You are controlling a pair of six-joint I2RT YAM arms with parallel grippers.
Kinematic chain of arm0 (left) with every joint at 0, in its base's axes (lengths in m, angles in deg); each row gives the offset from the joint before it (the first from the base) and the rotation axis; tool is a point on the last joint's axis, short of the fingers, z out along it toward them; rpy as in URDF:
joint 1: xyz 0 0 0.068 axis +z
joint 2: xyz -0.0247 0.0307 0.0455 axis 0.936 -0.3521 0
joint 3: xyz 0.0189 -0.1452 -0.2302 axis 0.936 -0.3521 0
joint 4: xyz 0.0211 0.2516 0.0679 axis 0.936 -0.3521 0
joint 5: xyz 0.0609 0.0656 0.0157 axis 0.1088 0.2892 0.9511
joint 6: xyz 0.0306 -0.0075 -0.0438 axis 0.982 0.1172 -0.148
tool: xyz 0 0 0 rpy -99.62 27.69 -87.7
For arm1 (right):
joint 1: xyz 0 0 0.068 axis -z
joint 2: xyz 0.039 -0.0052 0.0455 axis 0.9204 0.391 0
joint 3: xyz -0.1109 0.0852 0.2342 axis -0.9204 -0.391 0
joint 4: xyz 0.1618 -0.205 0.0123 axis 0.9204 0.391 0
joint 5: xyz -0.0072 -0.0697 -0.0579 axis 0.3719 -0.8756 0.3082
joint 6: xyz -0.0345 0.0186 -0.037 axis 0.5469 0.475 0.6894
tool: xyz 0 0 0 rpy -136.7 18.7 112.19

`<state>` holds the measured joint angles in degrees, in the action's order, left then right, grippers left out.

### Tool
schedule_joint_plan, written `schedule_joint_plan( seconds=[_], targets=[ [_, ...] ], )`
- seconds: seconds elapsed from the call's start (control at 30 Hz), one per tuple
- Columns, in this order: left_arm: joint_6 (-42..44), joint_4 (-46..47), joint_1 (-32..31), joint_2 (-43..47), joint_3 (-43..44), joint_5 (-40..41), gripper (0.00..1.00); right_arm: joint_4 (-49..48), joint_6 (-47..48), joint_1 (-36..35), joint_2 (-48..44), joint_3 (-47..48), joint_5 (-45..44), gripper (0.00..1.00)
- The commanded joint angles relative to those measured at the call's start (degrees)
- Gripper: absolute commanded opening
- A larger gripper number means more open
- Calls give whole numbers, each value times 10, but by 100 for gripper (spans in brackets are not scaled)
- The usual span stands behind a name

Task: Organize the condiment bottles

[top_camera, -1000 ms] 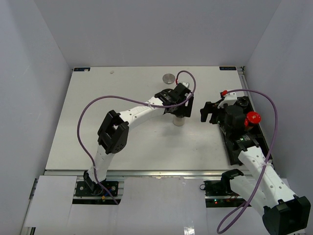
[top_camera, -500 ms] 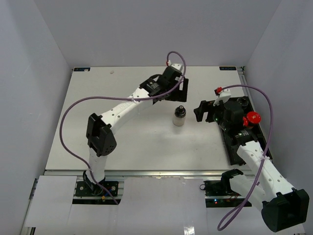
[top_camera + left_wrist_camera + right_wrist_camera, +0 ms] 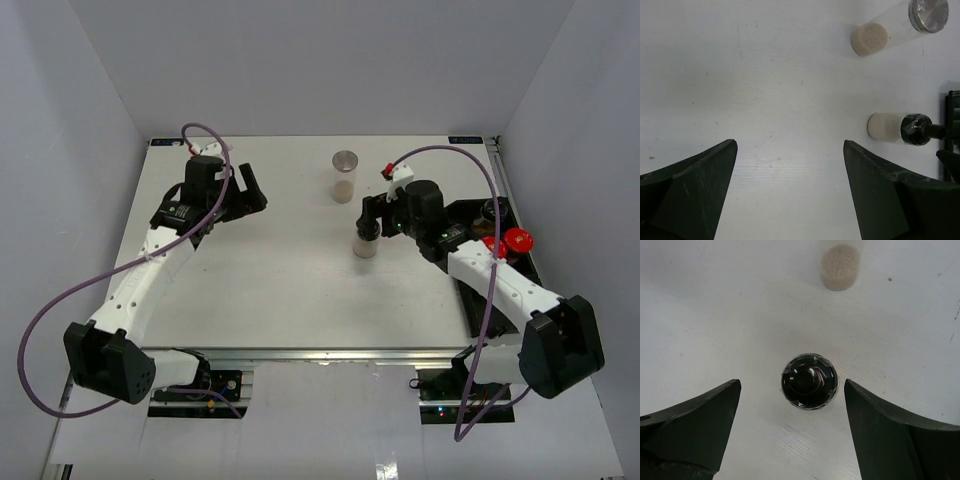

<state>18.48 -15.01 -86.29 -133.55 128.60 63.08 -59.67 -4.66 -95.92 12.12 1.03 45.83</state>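
Note:
The black-capped bottle (image 3: 366, 243) stands upright mid-table. My right gripper (image 3: 371, 213) hovers right over it, open. In the right wrist view its black cap (image 3: 809, 381) sits between the spread fingers of the gripper (image 3: 791, 412), touching neither. The clear bottle with the silver-grey lid (image 3: 345, 175) stands behind it, and its sandy base shows in the right wrist view (image 3: 840, 265). One red-capped bottle (image 3: 516, 239) stands in the black tray (image 3: 500, 275); a second red bit beside it is mostly hidden by my right arm. My left gripper (image 3: 250, 190) is open and empty at the far left.
The left wrist view shows both table bottles at its right: the silver-lidded one (image 3: 895, 25) and the black-capped one (image 3: 900, 129), with the tray's edge (image 3: 952, 115) beyond. Grey walls close in the table on three sides.
My left gripper has swung away from the black-capped bottle to the far left. My right gripper has moved left from the tray to above that bottle.

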Motion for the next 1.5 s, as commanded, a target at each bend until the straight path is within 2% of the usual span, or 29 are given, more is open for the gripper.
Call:
schedule_joint_plan(
  seconds=[0.0, 0.5, 0.63, 0.8, 1.0, 1.07, 1.2, 1.27, 1.47],
  targets=[
    [16, 38, 24, 64, -75, -72, 98, -15, 20, -18, 49, 44, -46, 90],
    [43, 55, 36, 116, -146, -78, 98, 14, 13, -53, 151, 59, -116, 91],
    [45, 59, 36, 125, -156, -83, 98, 6, 9, -53, 156, 50, -119, 97],
    [49, 55, 36, 132, -157, -85, 98, 4, -1, -53, 151, 49, -146, 50],
    [56, 47, 37, 142, -152, -85, 98, 30, 19, -21, 116, 80, -184, 24],
    [59, 43, 36, 143, -149, -86, 98, 47, 22, 26, 95, 93, -183, 18],
    [60, 40, 37, 152, -147, -90, 98, 76, 13, 131, 38, 118, -165, 17],
    [61, 55, 36, 156, -154, -96, 98, 80, 0, 192, 26, 133, -124, 17],
    [54, 71, 37, 137, -160, -123, 98, 115, 1, 259, 69, 198, -95, 16]
  ],
)
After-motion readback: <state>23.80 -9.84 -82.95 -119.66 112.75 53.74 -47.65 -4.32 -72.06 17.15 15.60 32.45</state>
